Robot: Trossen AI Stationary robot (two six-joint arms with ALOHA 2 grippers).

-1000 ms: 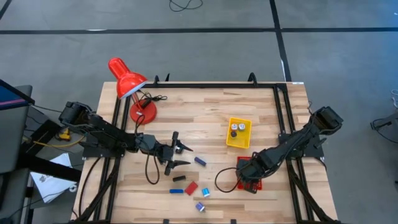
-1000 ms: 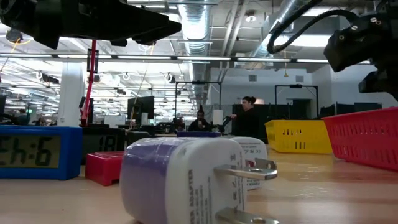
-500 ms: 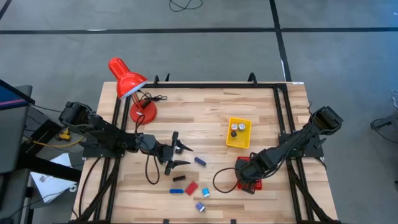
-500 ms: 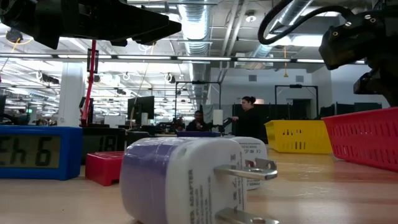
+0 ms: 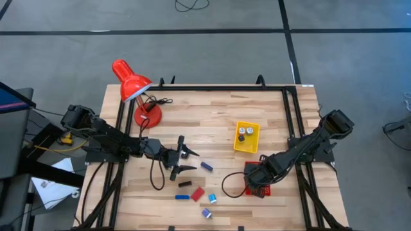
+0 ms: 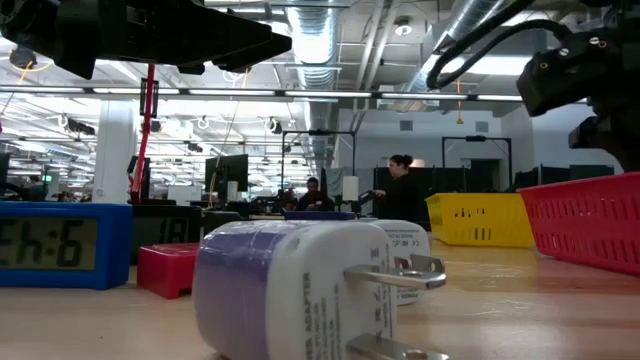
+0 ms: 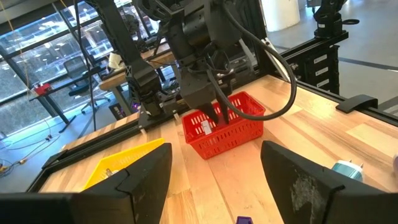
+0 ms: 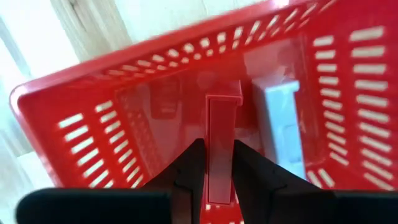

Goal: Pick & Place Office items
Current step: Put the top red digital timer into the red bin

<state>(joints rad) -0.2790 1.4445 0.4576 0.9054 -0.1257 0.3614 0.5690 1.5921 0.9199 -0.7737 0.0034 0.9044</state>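
Right hand [image 8: 217, 168] above red basket [image 8: 93, 93], pinching red bar [image 8: 222, 143].

The high camera looks straight down on the whole worktop [image 5: 218, 115]. The low one sits at worktop level, close behind a white plug adapter [image 6: 290, 290], facing the room. The left wrist camera looks across at the red basket [image 7: 224, 124]; the right wrist camera peers closely down into it.
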